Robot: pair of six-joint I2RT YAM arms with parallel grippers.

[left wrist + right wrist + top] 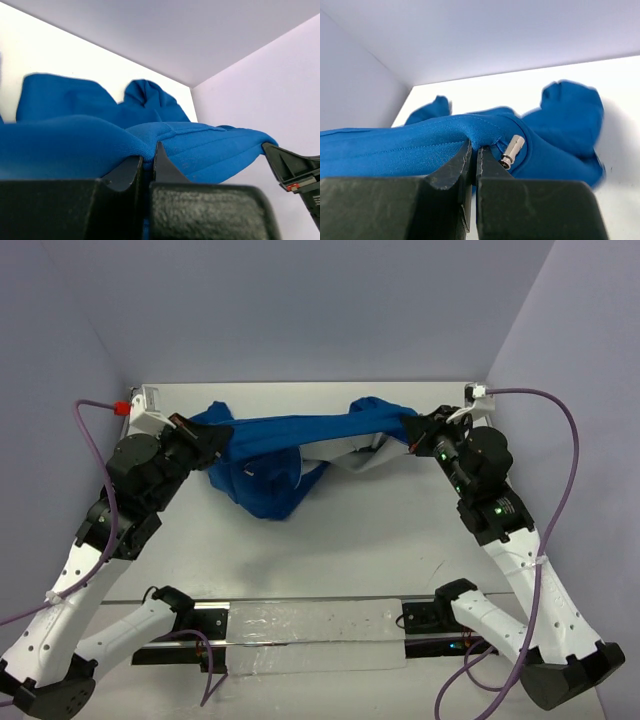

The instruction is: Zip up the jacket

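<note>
The jacket [270, 455] is a royal-blue soft knit, matte and finely ribbed, with stitched seam lines visible in both wrist views. It hangs in a creased band between the two arms above the far half of the table [350, 540]. A bunched lobe sags toward the tabletop left of centre. White lining [345, 452] shows at the underside near the middle.

The left gripper [148, 161] is clamped on a folded blue edge of the jacket. Its black, wedge-shaped fingers [127, 172] are nearly together. The right gripper [472, 152] is likewise closed on a blue fabric edge. A small silver metal cylinder [512, 151], smooth and glossy, sits on the fabric just beside the right fingertip. Whether it belongs to the zipper cannot be determined.

The table is flat, white and matte. A clear plastic sheet [320, 635] lies at its near edge between the arm bases. Plain pale-lavender walls [300, 310] enclose the table on three sides. Purple cables [572, 450] loop from both arms.
</note>
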